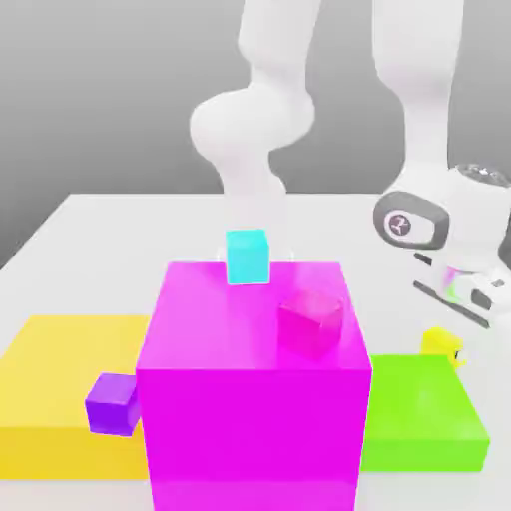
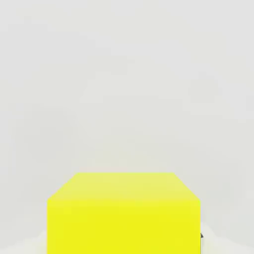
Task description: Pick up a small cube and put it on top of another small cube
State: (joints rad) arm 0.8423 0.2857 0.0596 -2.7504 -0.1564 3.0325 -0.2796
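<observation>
Evidently, the small yellow cube (image 1: 439, 345) sits square between the fingertips of the gripper (image 1: 461, 357), clasped from both sides, beside the green block (image 1: 424, 409) (an upward lift looks like the sensible next move). The hand (image 1: 444, 215) leans above it, wrist tilted.

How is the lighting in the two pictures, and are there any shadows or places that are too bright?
Exterior view: light is strong, the white arm pales into the background, and the magenta block shows almost no shading on its front. Hand view: the yellow cube's top looks paler than its front; no clear shadow beside it.
</observation>
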